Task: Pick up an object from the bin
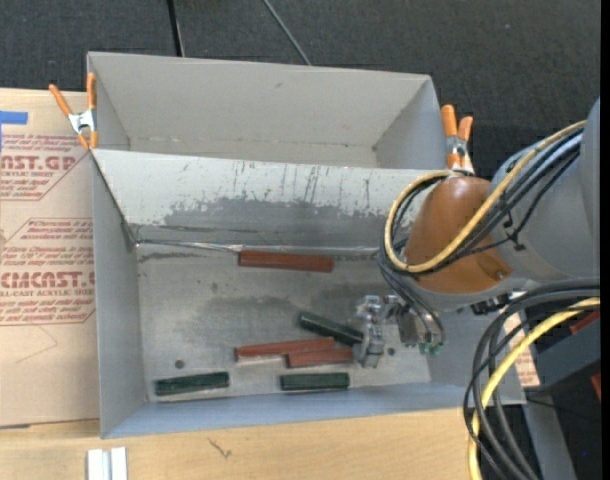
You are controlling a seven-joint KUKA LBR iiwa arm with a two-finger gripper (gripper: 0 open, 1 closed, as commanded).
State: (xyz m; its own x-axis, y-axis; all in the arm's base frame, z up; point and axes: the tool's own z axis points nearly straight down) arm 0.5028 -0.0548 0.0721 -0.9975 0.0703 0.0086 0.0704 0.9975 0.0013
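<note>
The gripper hangs low in the right front of the bin, at the right end of a dark green stick lying tilted, with a red-brown stick just in front. Whether the gripper is open or grips anything, I cannot tell.
</note>
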